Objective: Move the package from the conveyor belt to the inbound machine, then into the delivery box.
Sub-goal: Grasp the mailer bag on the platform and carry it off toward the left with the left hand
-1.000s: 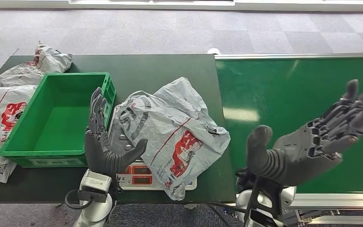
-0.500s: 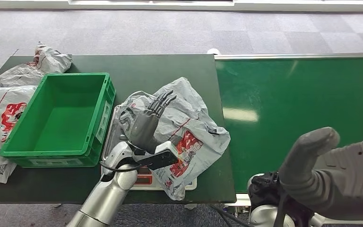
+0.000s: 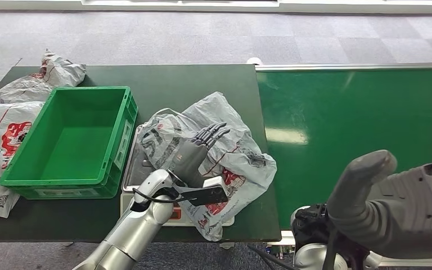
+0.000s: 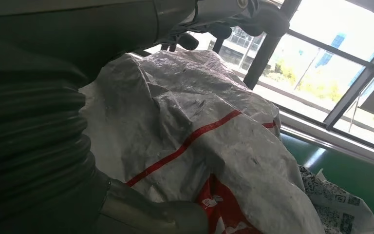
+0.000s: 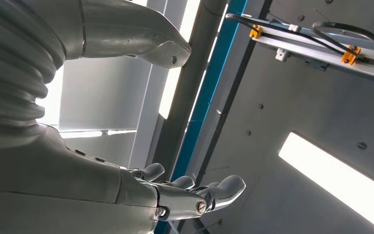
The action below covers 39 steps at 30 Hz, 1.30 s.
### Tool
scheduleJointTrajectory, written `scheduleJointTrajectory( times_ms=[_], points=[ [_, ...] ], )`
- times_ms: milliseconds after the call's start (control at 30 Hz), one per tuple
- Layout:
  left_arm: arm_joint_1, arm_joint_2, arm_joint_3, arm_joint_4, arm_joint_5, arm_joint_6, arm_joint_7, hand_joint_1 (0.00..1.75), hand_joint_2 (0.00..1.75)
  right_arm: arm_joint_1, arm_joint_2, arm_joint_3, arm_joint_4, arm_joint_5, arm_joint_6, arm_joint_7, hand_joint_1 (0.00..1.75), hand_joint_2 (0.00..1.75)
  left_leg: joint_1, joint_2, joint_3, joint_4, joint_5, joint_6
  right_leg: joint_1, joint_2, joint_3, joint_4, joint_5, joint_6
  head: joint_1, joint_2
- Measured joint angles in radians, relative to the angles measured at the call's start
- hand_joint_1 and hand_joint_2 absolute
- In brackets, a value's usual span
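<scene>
A crumpled grey plastic package with red print lies on the inbound machine, a flat scale in the middle of the dark table. My left hand rests on top of the package with its fingers stretched out flat, pointing toward the conveyor. In the left wrist view the package bulges between the thumb and the fingers. My right hand is raised close to the camera at the lower right, palm up, fingers apart, with nothing in it. The right wrist view has the right hand against the ceiling.
A green delivery box stands left of the scale, with nothing inside. Other grey packages lie at the table's left end. The green conveyor belt runs along the right, bare, with a metal rim at its far side.
My left hand went from upright beside the green box to lying on the package, then slid further across it. My right hand pulled back and down toward the camera.
</scene>
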Motion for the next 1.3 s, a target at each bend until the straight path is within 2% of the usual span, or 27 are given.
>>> scheduleJointTrajectory(
  times_ms=[67,167,200,333,1067,1167,1300],
  points=[
    [-0.004,0.000,-0.007,0.007,-0.006,-0.012,0.000,0.06,1.75,0.000,0.000,0.000,0.002,-0.001,0.000,0.000,0.00,1.75,0.000,0.000,0.000,0.000,0.000,0.000,0.000,0.000,0.000,0.000,0.000,0.000,0.000,0.000],
    [-0.010,-0.002,-0.018,0.023,-0.016,-0.049,0.000,1.37,1.75,-0.001,0.000,0.000,0.005,-0.005,0.000,0.000,0.00,1.75,0.000,0.000,0.000,0.000,0.000,0.000,0.000,0.000,0.000,0.000,0.000,0.000,0.000,0.000],
    [-0.013,-0.002,-0.023,0.032,-0.020,-0.065,-0.002,1.75,1.75,-0.001,0.000,0.000,0.006,-0.007,0.000,0.000,0.00,1.75,0.000,0.000,0.000,0.000,0.000,0.000,0.000,0.000,0.000,0.000,0.000,0.000,0.000,0.000],
    [-0.027,-0.004,-0.040,0.068,-0.024,-0.101,-0.014,1.75,1.75,-0.001,0.000,0.000,0.010,-0.008,0.000,0.000,0.00,1.75,0.000,0.000,0.000,0.000,0.000,0.000,0.000,0.000,0.000,0.000,0.000,0.000,0.000,0.000],
    [-0.074,-0.017,-0.060,0.131,-0.030,-0.112,-0.026,1.75,1.75,-0.002,0.001,0.000,0.017,0.017,0.000,0.000,0.00,1.75,0.000,0.000,0.000,0.000,0.000,0.000,0.000,0.000,0.000,0.000,0.000,0.000,0.000,0.000],
    [-0.078,-0.017,-0.060,0.133,-0.064,-0.040,0.004,1.75,1.75,-0.001,0.001,0.000,0.017,0.035,0.000,0.001,0.00,1.75,0.000,0.000,0.000,0.000,0.000,0.000,0.000,0.000,0.000,0.000,0.000,0.000,0.000,0.000],
    [-0.093,-0.007,-0.057,0.109,-0.177,0.201,0.145,1.75,1.75,0.000,0.001,-0.004,0.017,0.054,0.000,0.002,0.00,1.75,0.000,0.000,0.000,0.000,0.000,0.000,0.000,0.000,0.000,0.000,0.000,0.000,0.000,0.000]
  ],
)
